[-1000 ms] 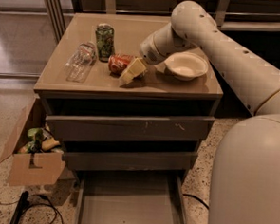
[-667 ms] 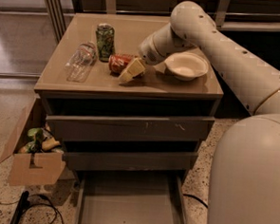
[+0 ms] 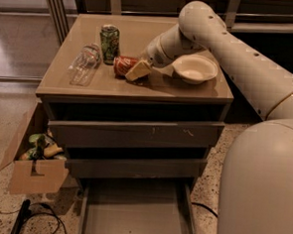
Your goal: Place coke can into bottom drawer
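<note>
The coke can [image 3: 122,66] lies on its side on the cabinet top, red-orange with white lettering. My gripper [image 3: 136,70] is down at the can's right end, its pale fingers [image 3: 139,69] against or around the can. The arm reaches in from the right across the top. The bottom drawer [image 3: 135,212] is pulled out below, a shallow grey tray with low sides and nothing in it.
A green patterned can [image 3: 109,43] stands upright just left of the coke can. A clear plastic bottle [image 3: 84,63] lies on the left. A white bowl [image 3: 194,69] sits to the right. A cardboard box [image 3: 32,157] and cables [image 3: 36,216] are on the floor, left.
</note>
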Controlling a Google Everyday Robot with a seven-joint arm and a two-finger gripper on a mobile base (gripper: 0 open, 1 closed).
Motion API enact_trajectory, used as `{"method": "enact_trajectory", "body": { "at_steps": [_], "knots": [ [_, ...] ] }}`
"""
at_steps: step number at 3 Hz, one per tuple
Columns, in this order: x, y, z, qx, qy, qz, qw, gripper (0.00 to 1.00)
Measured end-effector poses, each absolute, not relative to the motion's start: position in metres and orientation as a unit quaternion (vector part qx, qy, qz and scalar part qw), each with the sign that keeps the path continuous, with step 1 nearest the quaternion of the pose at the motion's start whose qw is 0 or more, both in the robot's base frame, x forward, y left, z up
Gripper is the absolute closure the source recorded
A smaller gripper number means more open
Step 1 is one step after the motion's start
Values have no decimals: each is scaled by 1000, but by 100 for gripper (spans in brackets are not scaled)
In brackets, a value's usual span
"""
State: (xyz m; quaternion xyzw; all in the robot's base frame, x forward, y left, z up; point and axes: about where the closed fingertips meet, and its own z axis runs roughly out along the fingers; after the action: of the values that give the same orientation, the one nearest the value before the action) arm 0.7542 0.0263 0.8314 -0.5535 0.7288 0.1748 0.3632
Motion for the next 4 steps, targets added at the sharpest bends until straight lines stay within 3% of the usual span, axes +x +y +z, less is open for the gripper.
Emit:
{"method": "enact_trajectory", "body": {
  "at_steps": [2,4],
  "knots": [
    [754,26,831,-554,729,175,363,100],
    [757,33,832,-556,733,178,350,100]
  ]
}}
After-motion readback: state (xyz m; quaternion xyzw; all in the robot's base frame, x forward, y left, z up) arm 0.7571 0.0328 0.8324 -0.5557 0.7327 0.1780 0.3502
